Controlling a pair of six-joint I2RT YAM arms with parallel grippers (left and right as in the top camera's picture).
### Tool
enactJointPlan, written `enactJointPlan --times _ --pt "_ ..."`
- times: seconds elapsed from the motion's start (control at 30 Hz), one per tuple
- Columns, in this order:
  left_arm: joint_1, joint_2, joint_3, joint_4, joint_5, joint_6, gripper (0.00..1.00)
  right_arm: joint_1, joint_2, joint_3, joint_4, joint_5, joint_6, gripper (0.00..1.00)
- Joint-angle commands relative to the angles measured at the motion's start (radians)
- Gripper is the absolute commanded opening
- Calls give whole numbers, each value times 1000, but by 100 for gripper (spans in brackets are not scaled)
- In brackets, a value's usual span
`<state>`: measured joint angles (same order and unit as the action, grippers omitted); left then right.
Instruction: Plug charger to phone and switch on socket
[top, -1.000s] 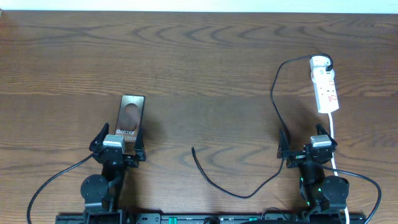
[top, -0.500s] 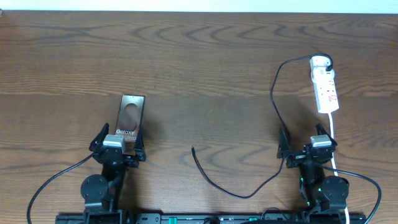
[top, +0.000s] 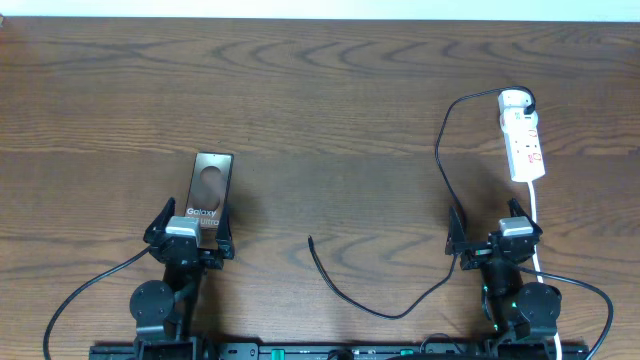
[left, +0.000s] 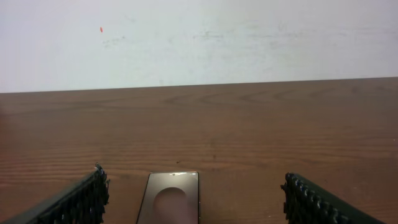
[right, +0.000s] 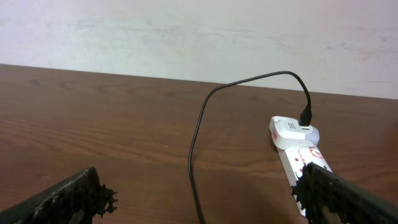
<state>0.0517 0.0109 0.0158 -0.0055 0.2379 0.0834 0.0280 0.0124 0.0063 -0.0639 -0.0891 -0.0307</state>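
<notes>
The phone lies flat on the wooden table at the left, screen up with white "Galaxy" lettering; its top end shows in the left wrist view. My left gripper is open right at the phone's near end, empty. The black charger cable runs from a loose tip near the table's middle, curves right and up to the white adapter plugged in the socket strip. The cable and strip show in the right wrist view. My right gripper is open, empty, just near of the strip.
The strip's white cord runs down past the right arm. Black arm cables trail at the near edge on both sides. A pale wall stands behind the table's far edge.
</notes>
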Motion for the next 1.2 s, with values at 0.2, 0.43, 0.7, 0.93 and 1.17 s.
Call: enactJointPlan --times 0.2,0.43,0.7,0.93,1.17 --pt "5 0 -11 -42 43 9 87 5 -6 -1 -7 11 -1 99" --pt "5 2 25 47 -40 -96 87 5 -6 -1 -7 11 -1 99" --pt "5 322 452 -138 -184 -122 87 5 -6 -1 -7 11 -1 99" --pt "5 871 1056 -604 -213 -130 87 5 -6 -1 -7 11 -1 99" --pt "6 1352 1495 -1027 -211 -130 87 5 -6 -1 -7 11 -1 99"
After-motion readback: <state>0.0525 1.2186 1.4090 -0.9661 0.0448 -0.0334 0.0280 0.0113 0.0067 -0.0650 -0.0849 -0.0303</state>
